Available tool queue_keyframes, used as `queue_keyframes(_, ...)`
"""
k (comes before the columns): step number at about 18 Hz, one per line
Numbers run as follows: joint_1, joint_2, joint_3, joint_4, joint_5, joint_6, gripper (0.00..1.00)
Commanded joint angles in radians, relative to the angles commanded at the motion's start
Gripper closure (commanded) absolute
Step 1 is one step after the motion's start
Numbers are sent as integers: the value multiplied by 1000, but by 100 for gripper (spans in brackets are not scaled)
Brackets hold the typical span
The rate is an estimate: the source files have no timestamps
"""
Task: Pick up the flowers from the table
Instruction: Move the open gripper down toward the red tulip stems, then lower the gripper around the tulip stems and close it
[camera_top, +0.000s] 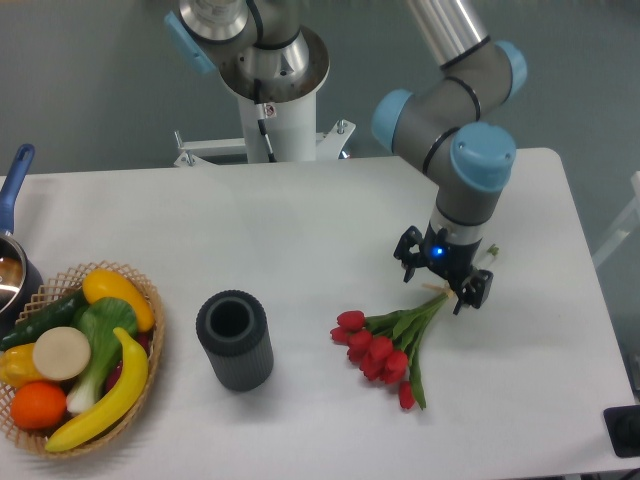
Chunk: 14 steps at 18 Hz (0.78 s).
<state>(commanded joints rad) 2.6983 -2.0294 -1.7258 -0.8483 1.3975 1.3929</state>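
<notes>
**A:** Wicker first, far left: what's in that basket (150, 300)?

**B:** From my screen I see a yellow pepper (115, 291), a banana (105, 400), an orange (38, 404), a dark cucumber (45, 318), a leafy green vegetable (100, 335) and a pale round slice (61, 353). Above it, at the frame edge, sits a pot (12, 270) with a blue handle; I can't tell what's in it.

**A:** And the dark cylinder?

**B:** A ribbed grey vase (234, 340), upright on the white table (300, 220), mouth open. I see nothing inside it.

**A:** The flowers?

**B:** The flowers (385, 345) lie flat on the table, right of the vase and well apart from it. Red tulip heads point toward the lower left, green leaves in the middle, pale stems running up to the right and tied.

**A:** Gripper?

**B:** My gripper (440, 282) is low over the tied stems, its fingers spread to either side of them and not clenched. Whether a fingertip touches a stem, I can't tell.
</notes>
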Motion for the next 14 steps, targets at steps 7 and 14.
queue_keyframes(7,-26,-44,-3,8,-2,-9,0)
queue_keyframes(14,-29,-57,-9,12,-2,-9,0)
